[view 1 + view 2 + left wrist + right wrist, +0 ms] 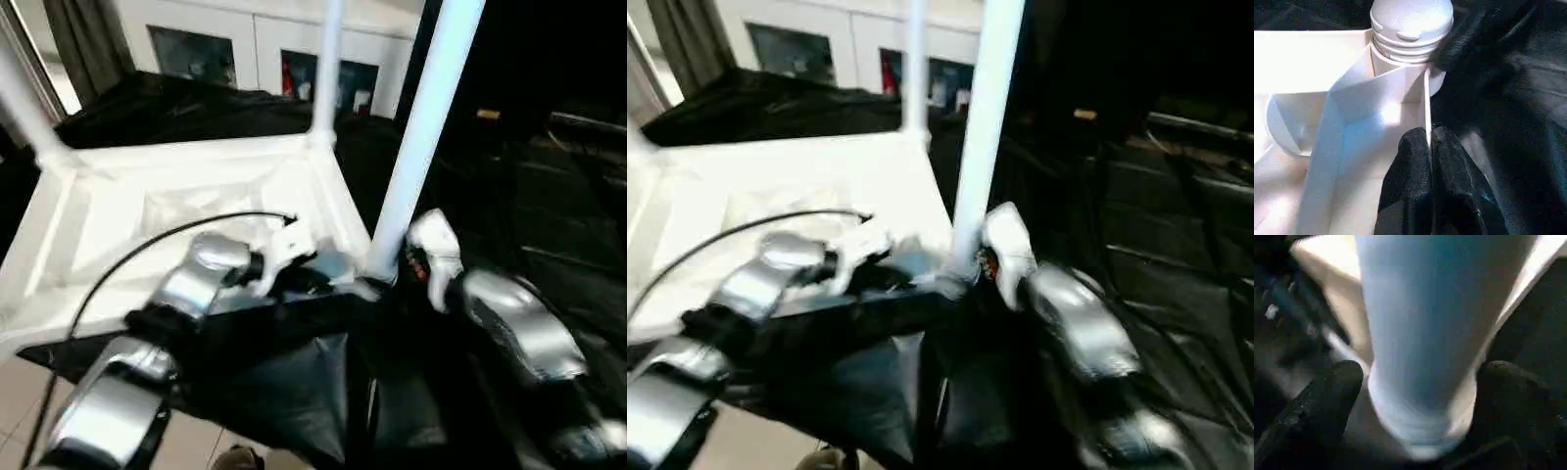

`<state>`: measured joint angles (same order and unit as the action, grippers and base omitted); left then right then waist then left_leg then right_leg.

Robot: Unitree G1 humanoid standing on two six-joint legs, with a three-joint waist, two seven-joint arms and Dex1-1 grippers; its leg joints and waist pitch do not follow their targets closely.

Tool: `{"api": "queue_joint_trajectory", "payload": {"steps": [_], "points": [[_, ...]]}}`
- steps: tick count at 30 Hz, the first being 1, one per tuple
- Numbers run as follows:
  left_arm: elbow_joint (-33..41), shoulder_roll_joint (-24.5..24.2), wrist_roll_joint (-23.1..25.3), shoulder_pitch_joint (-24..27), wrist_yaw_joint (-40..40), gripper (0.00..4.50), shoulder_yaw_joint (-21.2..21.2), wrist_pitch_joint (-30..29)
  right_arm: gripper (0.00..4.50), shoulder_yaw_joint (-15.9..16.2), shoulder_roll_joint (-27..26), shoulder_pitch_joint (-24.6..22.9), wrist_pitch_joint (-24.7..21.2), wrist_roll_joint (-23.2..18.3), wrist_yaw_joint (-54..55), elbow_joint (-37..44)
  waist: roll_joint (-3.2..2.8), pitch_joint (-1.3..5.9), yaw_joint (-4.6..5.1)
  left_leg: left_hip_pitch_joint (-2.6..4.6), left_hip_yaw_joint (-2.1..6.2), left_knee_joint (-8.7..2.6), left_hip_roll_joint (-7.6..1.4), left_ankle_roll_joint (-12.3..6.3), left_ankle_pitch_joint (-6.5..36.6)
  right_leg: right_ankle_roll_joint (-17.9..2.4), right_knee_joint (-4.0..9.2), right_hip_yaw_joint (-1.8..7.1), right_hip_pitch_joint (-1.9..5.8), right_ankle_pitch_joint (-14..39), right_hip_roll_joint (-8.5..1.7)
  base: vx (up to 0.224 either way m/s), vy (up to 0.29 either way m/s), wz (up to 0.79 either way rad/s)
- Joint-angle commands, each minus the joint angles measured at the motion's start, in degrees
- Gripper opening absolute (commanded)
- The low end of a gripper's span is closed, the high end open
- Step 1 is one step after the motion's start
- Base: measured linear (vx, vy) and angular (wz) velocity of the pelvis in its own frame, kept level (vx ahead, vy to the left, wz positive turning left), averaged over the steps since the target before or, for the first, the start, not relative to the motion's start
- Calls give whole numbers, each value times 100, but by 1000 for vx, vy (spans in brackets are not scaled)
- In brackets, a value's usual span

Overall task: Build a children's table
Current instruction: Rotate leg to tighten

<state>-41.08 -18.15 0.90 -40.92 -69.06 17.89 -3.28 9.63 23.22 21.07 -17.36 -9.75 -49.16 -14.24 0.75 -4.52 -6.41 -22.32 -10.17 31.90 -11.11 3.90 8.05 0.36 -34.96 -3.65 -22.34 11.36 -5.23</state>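
- The tabletop (186,211) is lying upside down on a black cloth (294,392), ribbed underside facing up, its long side running across the robot's view.
- Three legs are standing upright from the corner sockets, long axes pointing up: the near right leg (421,127), the far right leg (328,69) and the left leg (24,103).
- The near right leg is leaning slightly, its top tilting to the right.
- The left gripper (1429,147) is pinching the thin side wall of the tabletop just beside the near right corner socket (1410,29), fingers closed on the wall.
- The right gripper (1415,396) is sitting at the base of the near right leg with its fingers (1317,401) spread wide on either side of the tube, not clamping it.
- A white cabinet (265,49) with glass doors is standing behind the tabletop.
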Motion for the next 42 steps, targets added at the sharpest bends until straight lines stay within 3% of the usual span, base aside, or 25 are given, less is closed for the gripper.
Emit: {"api": "queue_joint_trajectory", "payload": {"steps": [1, 2, 8, 9, 15, 22, 23, 29, 33, 35, 37, 39, 41, 42], "points": [[235, 7, -173, 72, -316, 0, 24, 29, 448, 64, 157, -38, -102, -159, -330, 318, 11, 371, -15, 135, 38, -333, -222, -349, 1459, -1396, 412, 234, 252, 703, -321, 0, 0, 0], [334, -81, -202, 123, -487, 0, 31, -6, 448, 92, 273, -109, -149, -209, -491, 450, 7, 365, -16, 140, 48, -350, -237, -294, 1542, -1368, 425, 243, 242, 915, -343, 0, 0, 0], [457, -207, -244, 201, -664, 0, 19, -10, 448, -63, 272, -180, -170, -427, -606, 551, -4, 367, -13, 147, 45, -349, -235, -231, 1534, -1372, 433, 251, 208, 990, -349, 0, 0, 0], [460, -208, -244, 204, -666, 0, 19, -12, 422, -65, 268, -178, -175, -432, -607, 551, -2, 367, -11, 142, 46, -349, -234, -224, 1528, -1376, 428, 249, 207, 969, -343, 0, 0, 0], [543, -219, -242, 253, -690, 0, 32, -58, 375, -1, 270, -172, -220, -371, -642, 546, 3, 380, -15, 133, 42, -332, -225, -260, 1357, -1418, 397, 244, 223, 684, -339, 0, 0, 0], [601, -226, -220, 278, -691, 0, 26, -111, 326, 32, 292, -181, -222, -367, -641, 526, 16, 372, -20, 140, 40, -340, -225, -227, 1439, -1367, 419, 246, 217, 915, -344, 0, 0, 0], [604, -228, -219, 279, -689, 0, 26, -114, 297, 32, 293, -180, -222, -366, -645, 523, 16, 374, -21, 141, 38, -340, -226, -223, 1442, -1359, 420, 247, 213, 925, -342, 0, 0, 0], [640, -242, -190, 314, -614, 0, 11, -119, 265, 67, 234, -188, -196, -310, -593, 464, 30, 389, -26, 131, 36, -323, -220, -269, 1305, -1379, 399, 242, 226, 781, -344, 0, 0, 0], [520, -158, -70, 272, -231, 0, -41, -103, 255, 57, 77, -208, -112, -171, -258, 301, 32, 390, -18, 143, 36, -328, -220, -227, 1366, -1356, 412, 241, 210, 920, -348, 0, 0, 0], [113, 108, 135, 85, 637, 0, -153, -156, 252, -51, -323, -175, -37, 40, 545, -55, 47, 374, 7, 149, 36, -349, -215, -107, 1569, -1290, 454, 246, 186, 1287, -353, 0, 0, 0], [-29, 214, 212, 8, 970, 0, -180, -206, 250, -106, -510, -159, -66, 93, 890, -152, 59, 374, 2, 171, 52, -359, -210, -25, 1735, -1162, 492, 240, 193, 1693, -373, 0, 0, 0], [-273, 469, 326, -144, 1622, 0, -230, -359, 249, -256, -929, -77, -102, 219, 1717, -389, 53, 366, 6, 180, 54, -366, -205, 26, 1780, -1080, 516, 250, 161, 1869, -370, 0, 0, 0], [-627, 876, 383, -377, 2619, 0, -372, -683, 249, -602, -1518, 125, -218, 268, 2933, -825, 44, 381, 23, 192, 77, -388, -206, 131, 1906, -1008, 533, 239, 150, 2066, -371, 0, 0, 0], [-627, 876, 383, -377, 2619, 0, -372, -683, 249, -602, -1518, 125, -218, 268, 2933, -825, 40, 373, 47, 191, 74, -389, -207, 178, 1963, -1009, 521, 246, 130, 2087, -367, 0, 0, 0]]}}
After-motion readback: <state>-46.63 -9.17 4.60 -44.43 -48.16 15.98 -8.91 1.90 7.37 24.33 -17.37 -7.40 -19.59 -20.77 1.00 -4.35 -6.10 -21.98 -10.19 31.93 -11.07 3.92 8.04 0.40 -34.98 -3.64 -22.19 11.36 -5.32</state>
